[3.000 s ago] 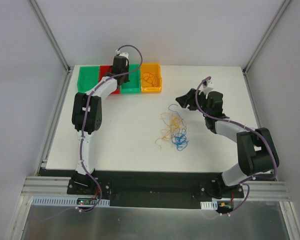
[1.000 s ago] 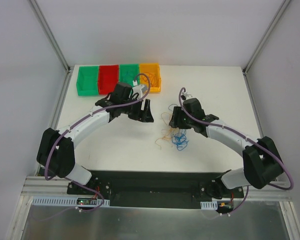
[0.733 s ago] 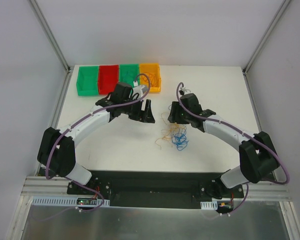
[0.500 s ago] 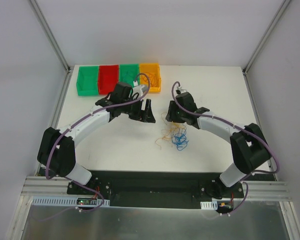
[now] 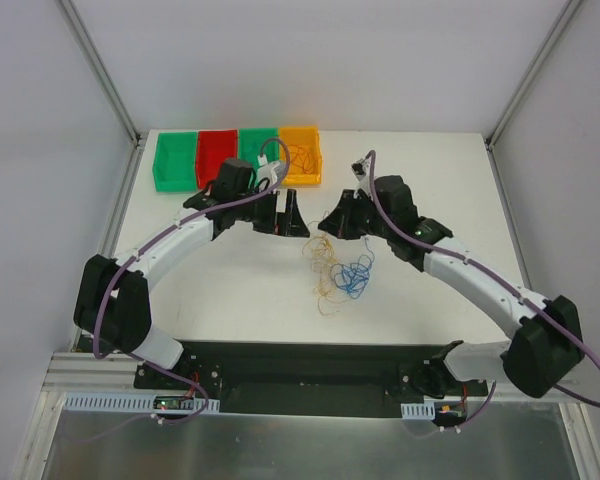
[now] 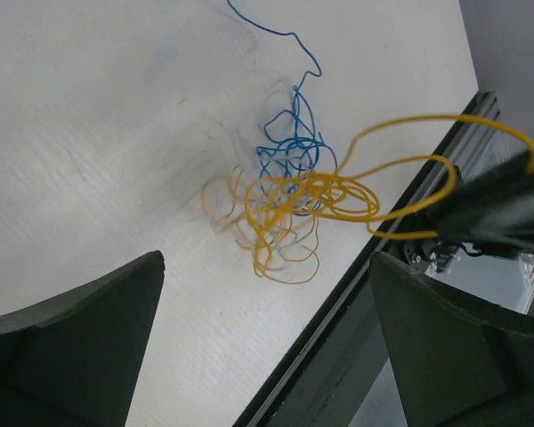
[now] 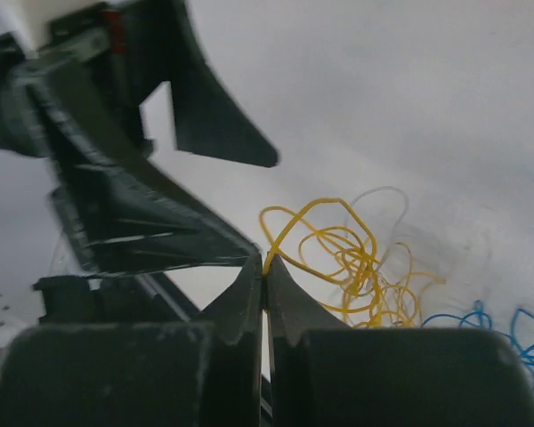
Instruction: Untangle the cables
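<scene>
**Inspection: right jaws closed on yellow wire, left jaws open over the tangle**

The right jaws were closed, their two dark fingers (image 7: 240, 294) pressed tip to tip on a thin yellow wire (image 6: 341, 189). From the pinch point the wire rose in open loops clear of the desk and ran back into the heap. The left jaws stood wide apart and gripped nothing. They were aimed down at the wires, with a finger (image 6: 80, 338) framing each side of the left wrist view. In the overhead view the two sets of jaws were near each other, the left just to the left of the right.

The cables (image 5: 340, 272) lay as one loose tangle of thin looping wires on the white desk (image 5: 230, 290), just on the near side of both jaws. Blue wires (image 5: 356, 280) sat on its right part and yellow and orange ones on its left, and they overlapped where they met.

Four small plastic bins stood in a row at the far left of the desk: a green bin (image 5: 176, 162), a red bin (image 5: 216, 155), a second green bin (image 5: 250, 146) and an orange bin (image 5: 302, 155). Thin orange wires lay inside the orange bin. The left arm (image 5: 180, 240) partly hid the middle two bins.
</scene>
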`<action>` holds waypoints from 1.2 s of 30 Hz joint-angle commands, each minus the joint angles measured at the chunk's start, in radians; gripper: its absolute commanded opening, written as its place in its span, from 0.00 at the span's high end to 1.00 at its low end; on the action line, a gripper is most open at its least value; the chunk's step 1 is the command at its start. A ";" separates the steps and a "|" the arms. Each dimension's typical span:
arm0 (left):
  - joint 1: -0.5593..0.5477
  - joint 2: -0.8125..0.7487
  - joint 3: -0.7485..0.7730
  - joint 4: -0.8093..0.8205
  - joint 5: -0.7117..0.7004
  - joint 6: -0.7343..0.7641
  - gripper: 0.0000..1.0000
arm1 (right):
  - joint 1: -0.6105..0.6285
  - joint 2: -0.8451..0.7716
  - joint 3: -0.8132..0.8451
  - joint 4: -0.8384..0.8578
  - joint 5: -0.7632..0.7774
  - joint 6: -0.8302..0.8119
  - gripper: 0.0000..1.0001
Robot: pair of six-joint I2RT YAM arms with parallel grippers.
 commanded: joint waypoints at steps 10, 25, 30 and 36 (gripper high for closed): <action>-0.008 0.029 -0.025 0.136 0.184 -0.060 0.02 | 0.090 -0.149 0.012 0.183 -0.172 0.160 1.00; -0.050 0.299 -0.084 0.258 0.144 -0.218 0.20 | 0.096 -0.123 0.635 0.006 -0.180 0.164 0.99; -0.042 0.284 -0.097 0.250 0.095 -0.212 0.20 | 0.093 -0.042 1.064 -0.224 -0.106 0.026 1.00; -0.015 0.250 -0.083 0.232 0.095 -0.198 0.20 | 0.073 0.046 1.237 -0.292 -0.099 -0.017 0.99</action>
